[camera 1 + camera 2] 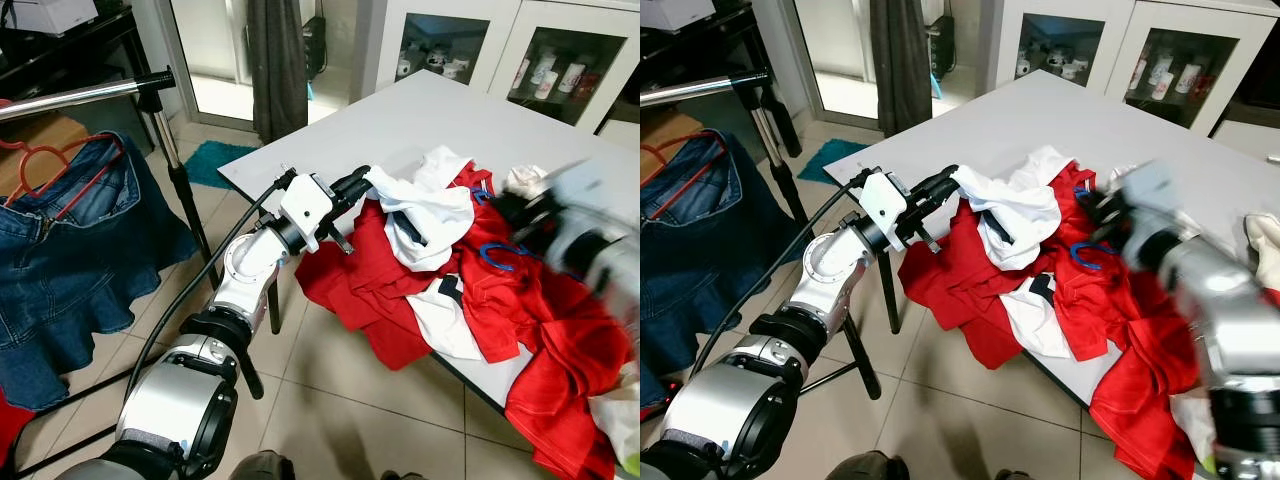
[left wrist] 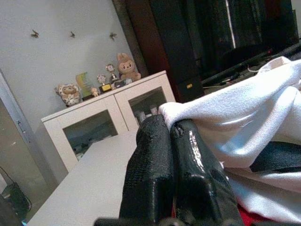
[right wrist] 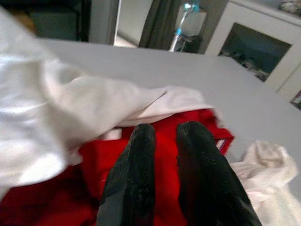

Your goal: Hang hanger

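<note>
A blue hanger (image 1: 496, 262) lies half buried in a heap of red clothes (image 1: 372, 285) on the grey table (image 1: 400, 118). My left gripper (image 1: 362, 184) is at the heap's near-left end, shut on the edge of a white garment (image 1: 432, 212) and holding it up off the pile; its black fingers (image 2: 162, 165) pinch the cloth. My right gripper (image 1: 512, 210), blurred, hovers over the red clothes just above the blue hanger, its fingers (image 3: 141, 169) close together with nothing between them. A metal clothes rail (image 1: 85, 94) stands to the left.
A denim skirt (image 1: 70, 240) hangs from a red hanger (image 1: 40, 155) on the rail, whose black stand (image 1: 180, 180) is near the table's corner. White glass-door cabinets (image 1: 500, 45) stand behind the table. A dark curtain (image 1: 275, 60) and a teal mat (image 1: 205, 160) lie beyond.
</note>
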`<state>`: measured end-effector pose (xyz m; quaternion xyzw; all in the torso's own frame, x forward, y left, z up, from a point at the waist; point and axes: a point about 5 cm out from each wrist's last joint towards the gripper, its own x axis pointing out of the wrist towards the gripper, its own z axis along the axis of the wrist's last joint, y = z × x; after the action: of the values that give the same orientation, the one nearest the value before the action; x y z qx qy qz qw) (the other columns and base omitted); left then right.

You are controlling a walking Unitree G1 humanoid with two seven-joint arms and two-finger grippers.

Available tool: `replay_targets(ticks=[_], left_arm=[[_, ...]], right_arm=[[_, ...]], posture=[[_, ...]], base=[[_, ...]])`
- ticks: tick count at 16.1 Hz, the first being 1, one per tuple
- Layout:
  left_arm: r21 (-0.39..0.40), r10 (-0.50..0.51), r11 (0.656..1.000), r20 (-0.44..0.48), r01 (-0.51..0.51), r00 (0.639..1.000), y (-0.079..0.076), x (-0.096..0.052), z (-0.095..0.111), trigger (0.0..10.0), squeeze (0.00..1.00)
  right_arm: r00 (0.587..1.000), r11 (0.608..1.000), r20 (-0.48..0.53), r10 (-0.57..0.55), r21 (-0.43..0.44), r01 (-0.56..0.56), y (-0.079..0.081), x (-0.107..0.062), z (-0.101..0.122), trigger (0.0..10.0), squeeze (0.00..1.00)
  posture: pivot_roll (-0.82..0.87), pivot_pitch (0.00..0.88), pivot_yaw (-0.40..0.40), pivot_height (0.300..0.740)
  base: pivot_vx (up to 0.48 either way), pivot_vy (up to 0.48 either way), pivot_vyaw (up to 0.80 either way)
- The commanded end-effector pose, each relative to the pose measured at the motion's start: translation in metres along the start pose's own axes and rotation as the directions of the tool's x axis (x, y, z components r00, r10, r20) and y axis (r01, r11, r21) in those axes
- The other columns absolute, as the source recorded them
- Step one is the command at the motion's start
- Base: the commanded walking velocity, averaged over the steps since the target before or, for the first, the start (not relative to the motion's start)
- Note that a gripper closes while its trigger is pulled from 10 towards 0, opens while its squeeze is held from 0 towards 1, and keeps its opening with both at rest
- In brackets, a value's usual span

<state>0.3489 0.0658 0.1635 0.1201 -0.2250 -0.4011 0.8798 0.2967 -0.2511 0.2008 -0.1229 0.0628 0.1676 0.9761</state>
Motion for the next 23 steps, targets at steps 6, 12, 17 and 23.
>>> replay_targets(ticks=[6,12,17,23], left_arm=[[0.019,-0.003,1.0,0.011,0.002,1.0,0.001,0.001,0.003,0.0,0.0],[0.022,-0.004,1.0,0.01,0.004,1.0,0.002,0.001,0.003,0.0,0.0],[0.024,-0.004,1.0,0.009,0.003,1.0,0.002,0.001,0.003,0.0,0.0],[0.001,0.05,0.999,-0.059,-0.05,0.997,0.004,0.002,-0.004,8.4,0.0]], right_arm=[[0.997,0.998,-0.056,-0.045,-0.035,0.044,-0.017,-0.013,-0.01,10.0,1.0],[0.945,0.973,-0.241,-0.219,-0.12,0.195,-0.032,-0.005,-0.05,10.0,0.16],[0.947,0.989,-0.287,-0.145,-0.079,0.127,-0.012,0.017,-0.068,10.0,1.0],[0.853,0.955,-0.431,-0.294,-0.088,0.285,-0.014,0.021,-0.102,5.1,0.0]], posture=[[0.01,0.0,0.02,0.74],[0.02,0.0,0.019,0.74],[0.03,0.0,0.02,0.74],[0.03,0.0,0.02,0.74]], base=[[0.0,0.0,0.0],[0.0,0.0,0.0],[0.0,0.0,0.0],[0.0,0.0,0.0]])
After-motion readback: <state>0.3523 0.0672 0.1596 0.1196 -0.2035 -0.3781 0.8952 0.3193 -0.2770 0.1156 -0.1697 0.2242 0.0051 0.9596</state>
